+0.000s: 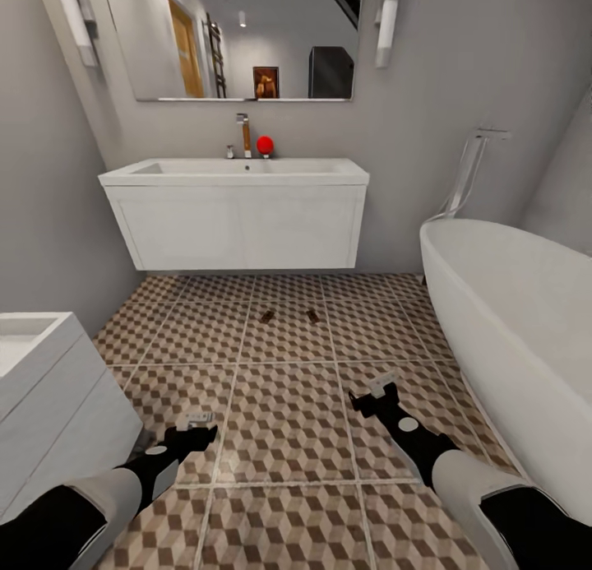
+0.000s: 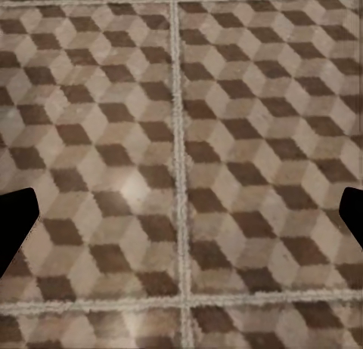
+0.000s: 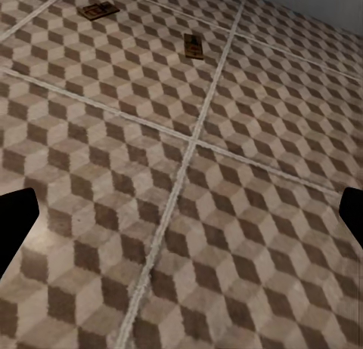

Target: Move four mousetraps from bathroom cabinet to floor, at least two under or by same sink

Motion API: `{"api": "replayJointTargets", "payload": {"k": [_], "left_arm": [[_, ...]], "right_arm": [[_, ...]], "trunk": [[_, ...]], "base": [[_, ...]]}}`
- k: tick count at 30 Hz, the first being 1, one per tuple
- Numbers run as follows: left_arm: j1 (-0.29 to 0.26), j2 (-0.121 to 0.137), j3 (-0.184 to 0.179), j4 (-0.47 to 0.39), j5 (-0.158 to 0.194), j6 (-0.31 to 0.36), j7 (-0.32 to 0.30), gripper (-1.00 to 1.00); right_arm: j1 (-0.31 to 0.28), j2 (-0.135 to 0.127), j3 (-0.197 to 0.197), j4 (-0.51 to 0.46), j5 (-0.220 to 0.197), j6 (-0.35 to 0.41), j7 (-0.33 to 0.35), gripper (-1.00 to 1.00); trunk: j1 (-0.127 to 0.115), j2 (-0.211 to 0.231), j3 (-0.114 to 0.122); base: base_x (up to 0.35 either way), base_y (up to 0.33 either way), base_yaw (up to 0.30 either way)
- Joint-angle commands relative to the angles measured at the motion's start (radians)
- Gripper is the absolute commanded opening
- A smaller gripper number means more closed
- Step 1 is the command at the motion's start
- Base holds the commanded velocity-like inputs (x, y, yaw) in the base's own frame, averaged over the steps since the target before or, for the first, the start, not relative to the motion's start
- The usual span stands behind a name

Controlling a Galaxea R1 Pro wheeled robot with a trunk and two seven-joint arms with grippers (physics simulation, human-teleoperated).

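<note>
Lying on bathroom floor (image 1: 288, 405): two mousetraps (image 1: 289, 316).
Both jaws wide (empty); left gripper (image 1: 197, 426), right gripper (image 1: 374, 393) well short of them.

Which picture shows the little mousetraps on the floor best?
The right wrist view: both mousetraps, one and the other, look bigger there, lying flat on the bathroom floor. The head view shows them as tiny dark specks before the sink. The left wrist view shows bare tiles.
</note>
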Motion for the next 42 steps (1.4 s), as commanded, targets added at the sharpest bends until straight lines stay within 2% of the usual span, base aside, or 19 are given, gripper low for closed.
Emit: {"api": "replayJointTargets", "payload": {"k": [1, 18, 42], "left_arm": [[0.000, -0.001, -0.007, 0.004, 0.011, -0.008, -0.008, 1.00], [0.016, -0.002, -0.008, 0.004, 0.009, -0.013, -0.008, 1.00], [0.059, -0.002, -0.008, 0.006, 0.010, -0.053, -0.008, 1.00]], "right_arm": [[0.000, 0.000, -0.004, 0.005, 0.010, -0.006, 0.001, 1.00], [0.003, 0.000, -0.004, 0.082, 0.010, -0.053, 0.001, 1.00], [0.052, 0.003, -0.004, 0.094, 0.009, -0.082, 0.001, 1.00]], "trunk": [[-0.004, 0.007, 0.004], [-0.069, 0.126, 0.085], [-0.161, 0.294, 0.199]], "base": [[0.000, 0.000, 0.000], [0.000, 0.000, 0.000], [0.000, 0.000, 0.000]]}}
